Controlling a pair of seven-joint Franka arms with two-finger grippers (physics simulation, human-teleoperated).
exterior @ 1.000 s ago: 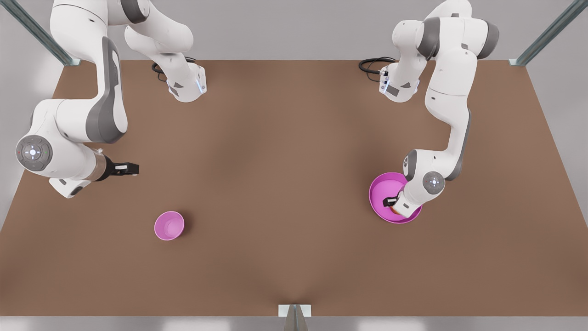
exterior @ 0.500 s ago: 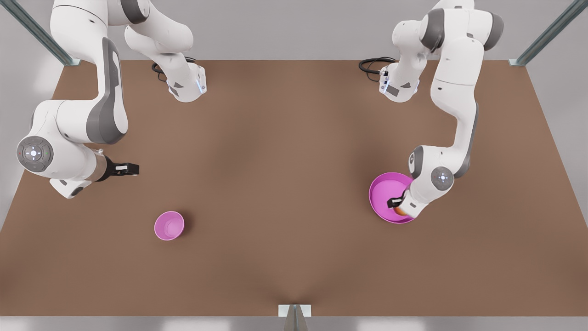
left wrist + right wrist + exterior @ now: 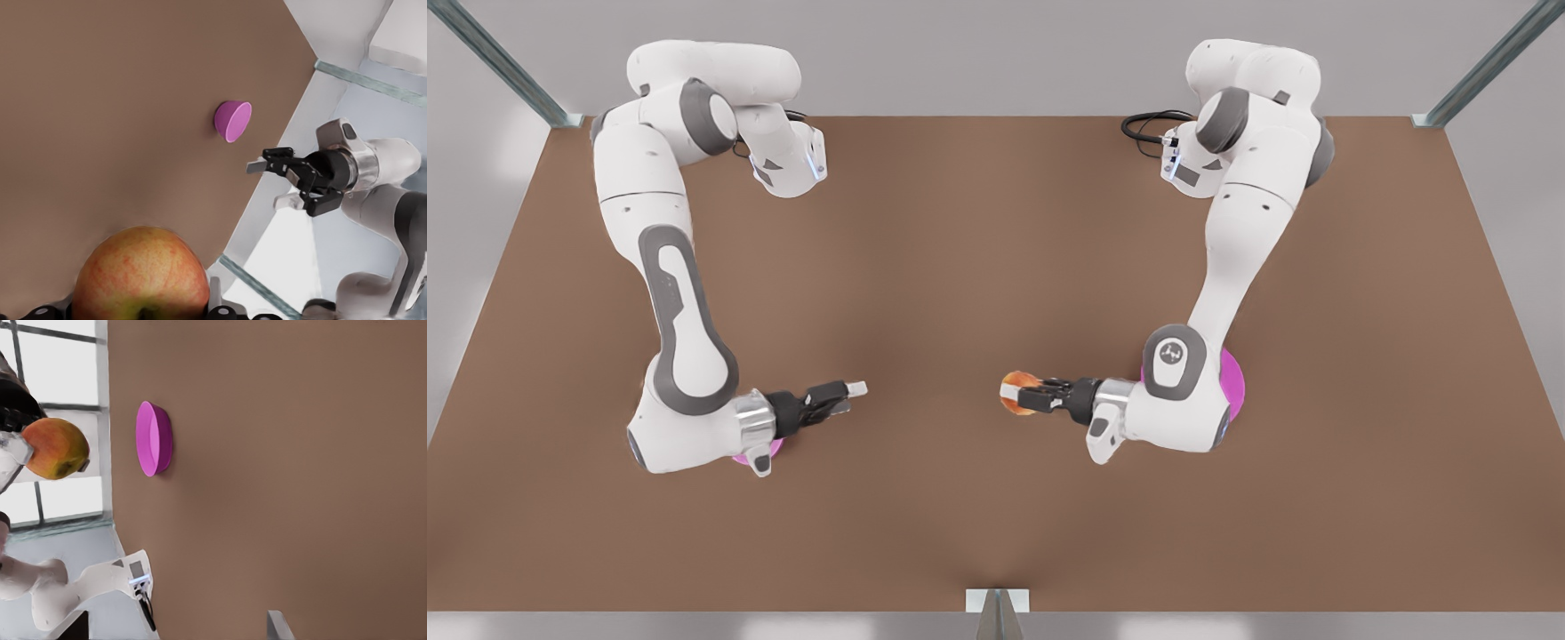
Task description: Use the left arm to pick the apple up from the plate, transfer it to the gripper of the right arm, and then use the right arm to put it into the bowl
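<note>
In the front view, the left arm's black two-finger gripper (image 3: 1033,396), right of centre, is clamped on the small round yellow-red apple (image 3: 1017,392) held above the brown table (image 3: 960,267). Left of centre, the right arm's black gripper (image 3: 845,392) faces it with jaws parted, well apart across a bare gap. The wide magenta plate (image 3: 1234,382) peeks out behind the left arm.

The left wrist view has the apple at bottom left, the small deep magenta bowl (image 3: 233,121) upper centre, and the right gripper at right, pointing toward the apple.

In the right wrist view, the apple sits upper left, beside the plate.
</note>
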